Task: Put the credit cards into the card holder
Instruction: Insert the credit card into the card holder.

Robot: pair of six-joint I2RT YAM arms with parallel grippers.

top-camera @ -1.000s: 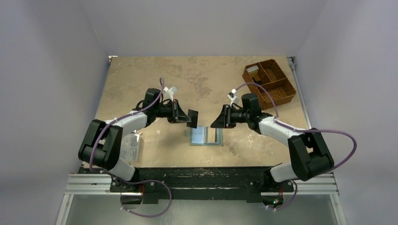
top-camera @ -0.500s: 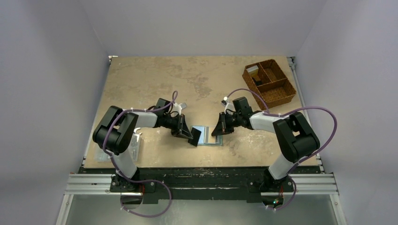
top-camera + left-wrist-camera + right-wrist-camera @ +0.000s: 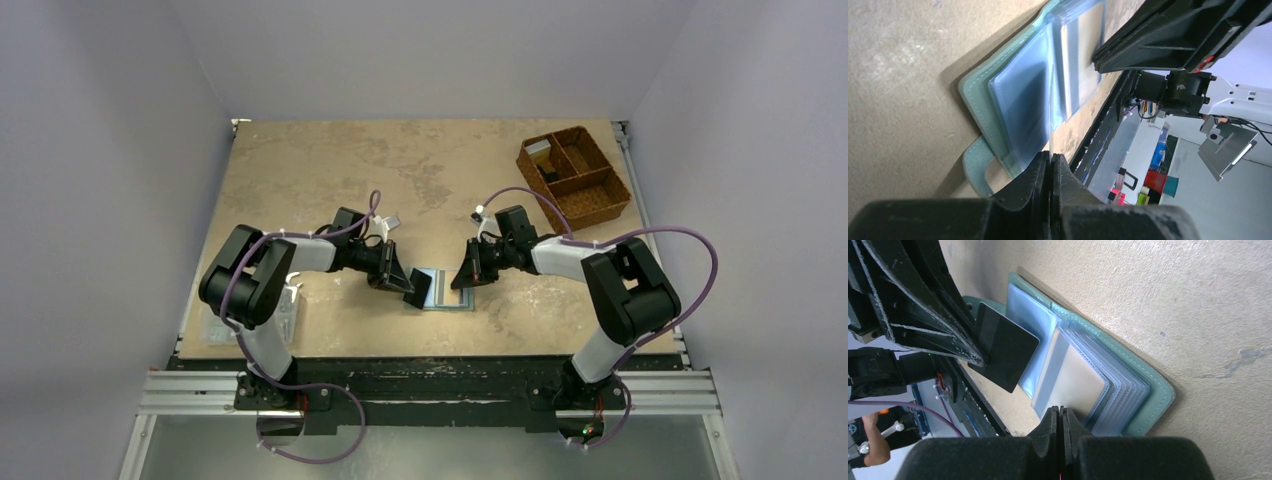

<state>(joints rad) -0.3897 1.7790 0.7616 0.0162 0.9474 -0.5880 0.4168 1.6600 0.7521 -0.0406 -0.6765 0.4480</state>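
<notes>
Stretched low and inward over open card holder [image 3: 447,290] on table [image 3: 330,170]. With left gripper [image 3: 405,288] clamped on dark credit card [image 3: 416,290] (tilted above holder's left page), right gripper [image 3: 466,282] pinched shut at clear sleeves [image 3: 1083,380].

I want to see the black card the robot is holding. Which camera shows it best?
The right wrist view: the black card faces that camera, pinched by the left gripper over the open card holder. The left wrist view shows only its thin edge. The top view shows a small dark patch.
</notes>
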